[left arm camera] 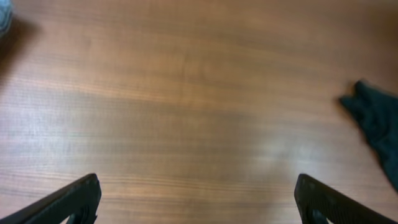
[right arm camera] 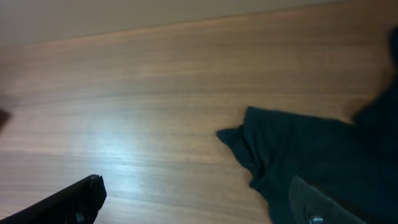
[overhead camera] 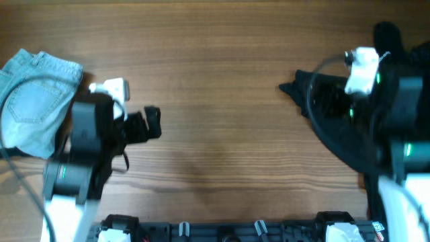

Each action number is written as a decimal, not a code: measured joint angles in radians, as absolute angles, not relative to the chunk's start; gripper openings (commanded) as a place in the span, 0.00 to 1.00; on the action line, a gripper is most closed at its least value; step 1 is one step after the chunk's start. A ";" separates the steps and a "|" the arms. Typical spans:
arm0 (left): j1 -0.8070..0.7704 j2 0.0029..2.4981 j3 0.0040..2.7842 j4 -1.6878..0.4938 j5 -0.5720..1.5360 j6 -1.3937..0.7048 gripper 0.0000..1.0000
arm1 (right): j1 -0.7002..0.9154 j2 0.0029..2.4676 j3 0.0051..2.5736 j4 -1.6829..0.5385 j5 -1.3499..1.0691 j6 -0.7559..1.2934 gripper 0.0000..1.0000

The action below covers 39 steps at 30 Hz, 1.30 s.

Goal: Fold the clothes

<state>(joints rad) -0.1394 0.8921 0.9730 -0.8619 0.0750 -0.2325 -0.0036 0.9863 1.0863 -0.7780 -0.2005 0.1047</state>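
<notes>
Hovering high with its jaws spread wide and nothing between them, the right gripper point(right arm camera: 196, 208) straddles the edge of the dark garment point(right arm camera: 311, 155), one finger above bare wood and the other above cloth. That placing reads as a pass over the pointed corner that juts from the garment's near edge. The garment itself lies crumpled and not yet folded, and in the overhead view much of it is beneath the right arm. The left gripper point(left arm camera: 199, 208), equally wide and empty, stands well apart from the dark garment, facing it across the bare wooden table point(left arm camera: 186, 93). It is probably kept back to leave room for spreading the cloth. Farthest from the dark garment, beyond the left arm, the denim jeans point(overhead camera: 33, 101) lie folded with a pocket showing, seemingly set aside as finished.
</notes>
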 measured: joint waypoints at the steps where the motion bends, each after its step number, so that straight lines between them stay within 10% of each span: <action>1: -0.139 0.795 0.913 -0.843 0.075 -0.233 1.00 | -0.004 0.891 1.005 -0.756 -0.187 0.105 1.00; 21: -0.139 0.588 0.857 -0.898 0.075 -0.233 1.00 | -0.004 0.994 0.883 -0.829 -0.125 0.099 1.00; 39: -0.139 0.588 0.855 -0.901 0.075 -0.233 1.00 | -0.004 0.071 0.151 -0.059 -0.120 -0.065 1.00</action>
